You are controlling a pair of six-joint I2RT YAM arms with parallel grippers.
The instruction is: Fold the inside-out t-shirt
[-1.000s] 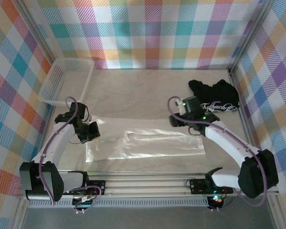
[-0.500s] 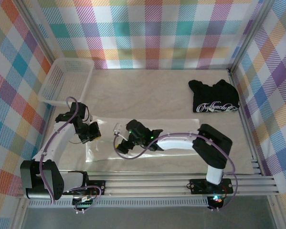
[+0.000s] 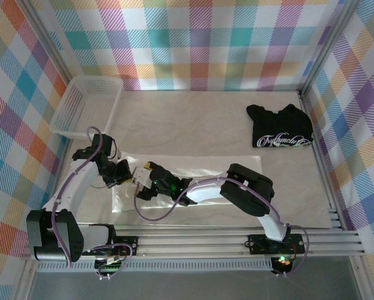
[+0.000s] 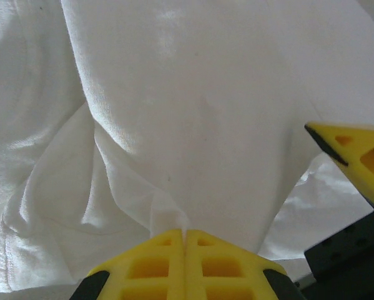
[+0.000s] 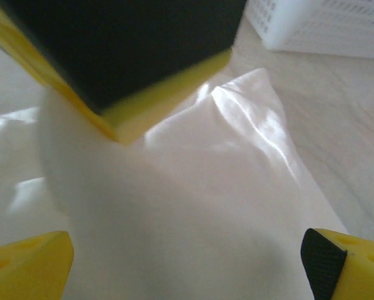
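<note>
The white inside-out t-shirt (image 3: 199,164) lies folded into a long strip on the near side of the table (image 3: 193,119), left of centre. The left gripper (image 4: 185,234) is clamped on a pinch of its left edge. Just beside it, the right gripper (image 5: 187,262) hangs over the cloth, its 2 fingers (image 5: 346,259) spread wide, holding nothing.

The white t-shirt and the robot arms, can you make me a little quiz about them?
1. True or false: the left fingers pinch the white t-shirt.
2. Which garment lies apart on the right? A. red towel B. black t-shirt C. blue jeans
3. Fill in: the right fingers stand ____.
Key: 1 true; 2 B; 3 open.
</note>
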